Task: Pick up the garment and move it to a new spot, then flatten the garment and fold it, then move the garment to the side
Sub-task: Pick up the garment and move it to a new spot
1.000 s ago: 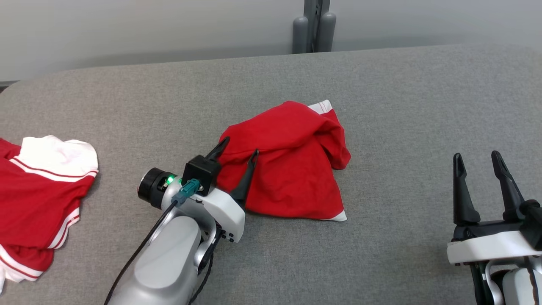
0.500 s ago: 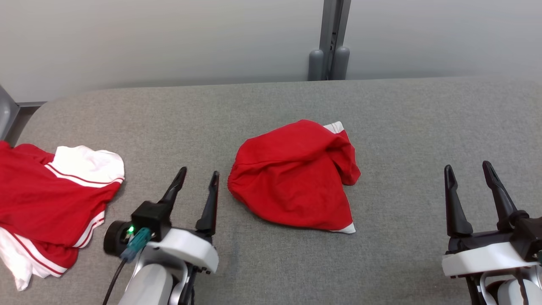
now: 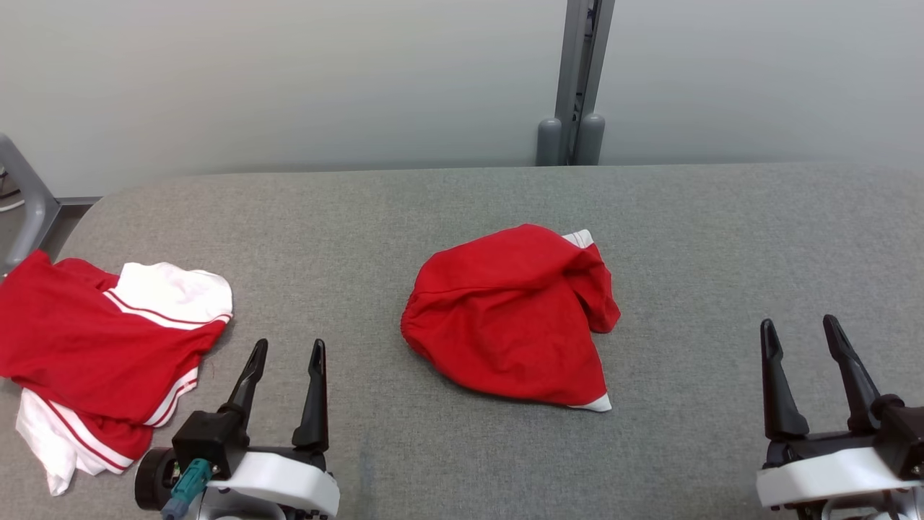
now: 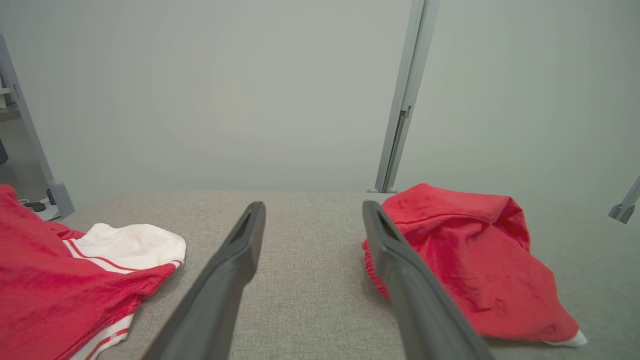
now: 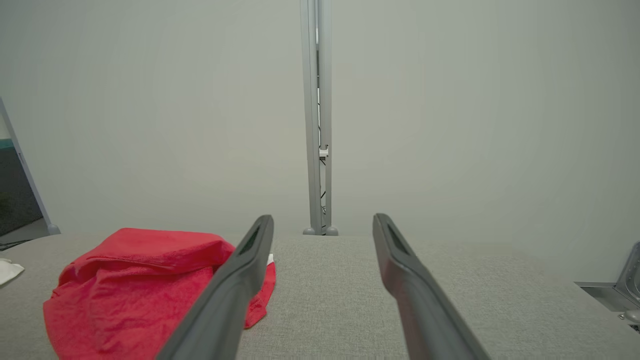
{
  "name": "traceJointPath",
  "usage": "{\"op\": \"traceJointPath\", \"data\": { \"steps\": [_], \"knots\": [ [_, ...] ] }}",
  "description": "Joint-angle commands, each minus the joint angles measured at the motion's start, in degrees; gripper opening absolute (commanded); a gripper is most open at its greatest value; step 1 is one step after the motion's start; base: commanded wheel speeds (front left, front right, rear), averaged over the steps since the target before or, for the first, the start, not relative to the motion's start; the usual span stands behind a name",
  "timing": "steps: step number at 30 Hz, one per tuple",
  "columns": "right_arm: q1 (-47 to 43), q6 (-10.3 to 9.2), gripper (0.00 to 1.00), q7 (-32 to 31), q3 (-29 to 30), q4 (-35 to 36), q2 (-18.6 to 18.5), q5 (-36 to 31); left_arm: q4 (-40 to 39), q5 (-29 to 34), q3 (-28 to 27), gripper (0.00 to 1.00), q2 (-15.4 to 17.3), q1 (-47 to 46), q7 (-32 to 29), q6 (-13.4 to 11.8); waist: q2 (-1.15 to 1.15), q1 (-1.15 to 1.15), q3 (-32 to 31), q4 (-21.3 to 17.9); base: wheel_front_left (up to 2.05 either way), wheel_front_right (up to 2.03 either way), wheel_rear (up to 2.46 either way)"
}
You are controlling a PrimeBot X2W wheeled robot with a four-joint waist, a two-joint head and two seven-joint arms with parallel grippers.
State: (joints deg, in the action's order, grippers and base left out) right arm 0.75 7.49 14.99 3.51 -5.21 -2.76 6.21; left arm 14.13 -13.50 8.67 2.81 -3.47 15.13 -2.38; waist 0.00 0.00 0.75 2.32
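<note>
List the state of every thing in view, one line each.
Red garment: bunched up, lying loose in the middle of the table.
Red and white garment: crumpled, lying at the table's left end.
Left gripper: open, empty, clear of both garments.
Right gripper: open, empty.

the left gripper (image 3: 289, 345) is wearing two long black fingers (image 3: 312, 404), each broadening from a narrow tip to a wider foot. they are sitting on a glossy white shell (image 3: 285, 480). a black boxy housing (image 3: 208, 438) is standing on that shell, a teal connector (image 3: 185, 485) is plugging in beneath it, and a black round cap (image 3: 148, 487) is bulging at the side. the right gripper (image 3: 798, 323) is showing the same black fingers, a white base (image 3: 823, 482) and a black block (image 3: 901, 432). up close, the fingers are looking dark grey, each bearing a shallow slot (image 4: 244, 229) near the tip.
</note>
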Motion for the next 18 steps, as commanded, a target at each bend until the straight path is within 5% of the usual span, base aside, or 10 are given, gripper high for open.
{"op": "traceJointPath", "data": {
  "steps": [1,18],
  "knots": [
    [-0.47,0.01,1.0,0.3,0.06,-0.2,-0.24,0.3,-0.39,0.48,-0.34,1.0,0.19,0.34,0.03,-0.24,0.0,0.0,-0.05,-0.01,0.0,0.0,0.0],
    [-0.35,0.01,1.0,0.3,-0.46,-1.37,-0.24,0.68,0.92,0.89,-1.28,1.0,0.18,0.66,0.03,-0.14,0.0,0.0,-0.19,-0.11,0.0,0.0,0.0]
  ]
}}
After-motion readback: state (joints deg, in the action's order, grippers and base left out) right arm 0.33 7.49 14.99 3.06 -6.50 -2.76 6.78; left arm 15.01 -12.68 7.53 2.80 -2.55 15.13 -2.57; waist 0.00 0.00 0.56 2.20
